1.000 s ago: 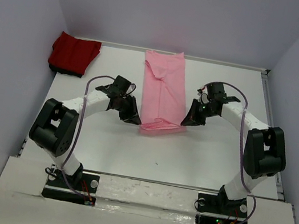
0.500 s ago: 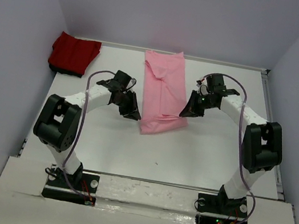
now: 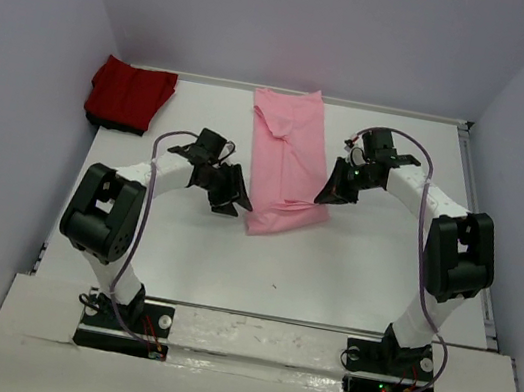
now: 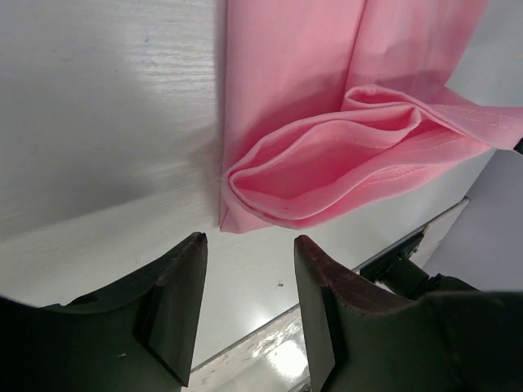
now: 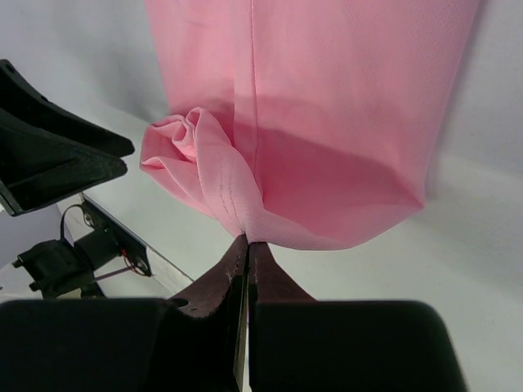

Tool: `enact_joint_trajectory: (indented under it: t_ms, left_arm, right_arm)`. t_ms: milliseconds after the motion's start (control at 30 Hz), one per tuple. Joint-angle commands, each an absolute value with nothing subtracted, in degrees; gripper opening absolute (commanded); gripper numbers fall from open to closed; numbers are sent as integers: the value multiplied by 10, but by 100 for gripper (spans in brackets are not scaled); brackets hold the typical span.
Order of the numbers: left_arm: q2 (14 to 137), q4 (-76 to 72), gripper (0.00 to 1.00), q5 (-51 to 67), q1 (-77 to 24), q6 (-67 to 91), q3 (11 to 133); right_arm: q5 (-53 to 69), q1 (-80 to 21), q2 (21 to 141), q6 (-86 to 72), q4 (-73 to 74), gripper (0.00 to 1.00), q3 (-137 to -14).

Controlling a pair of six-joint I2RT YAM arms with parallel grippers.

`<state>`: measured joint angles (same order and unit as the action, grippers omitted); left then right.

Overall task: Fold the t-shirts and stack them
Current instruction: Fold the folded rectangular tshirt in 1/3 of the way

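Note:
A light pink t-shirt (image 3: pixel 287 160) lies as a long strip in the middle of the table, its near end folded back on itself. My right gripper (image 3: pixel 324 196) is shut on the right corner of that folded hem (image 5: pixel 245 233), which is lifted. My left gripper (image 3: pixel 234 199) is open just left of the fold's left corner (image 4: pixel 233 214), with nothing between its fingers (image 4: pixel 184 269). A deep red t-shirt (image 3: pixel 130 95) sits folded at the far left corner.
White walls close in the table on the left, back and right. The red shirt lies against the left wall. Both arm bases (image 3: pixel 256 342) stand on the near edge strip.
My left gripper has let go of the pink hem's left corner and opened, drawing slightly back. Over the second, the right gripper carried its corner farther up the table, deepening the fold.

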<state>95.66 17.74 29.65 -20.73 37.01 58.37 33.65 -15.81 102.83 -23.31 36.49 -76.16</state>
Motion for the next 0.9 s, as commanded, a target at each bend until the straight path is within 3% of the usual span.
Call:
enact_joint_trajectory:
  t_ms: [0, 867]
  left_arm:
    - [959, 128, 56, 347, -200, 414, 550]
    - [998, 67, 59, 360, -182, 454, 560]
  right_arm:
    - [346, -155, 1033, -223, 367, 0, -781]
    - [350, -149, 1044, -224, 366, 0, -782]
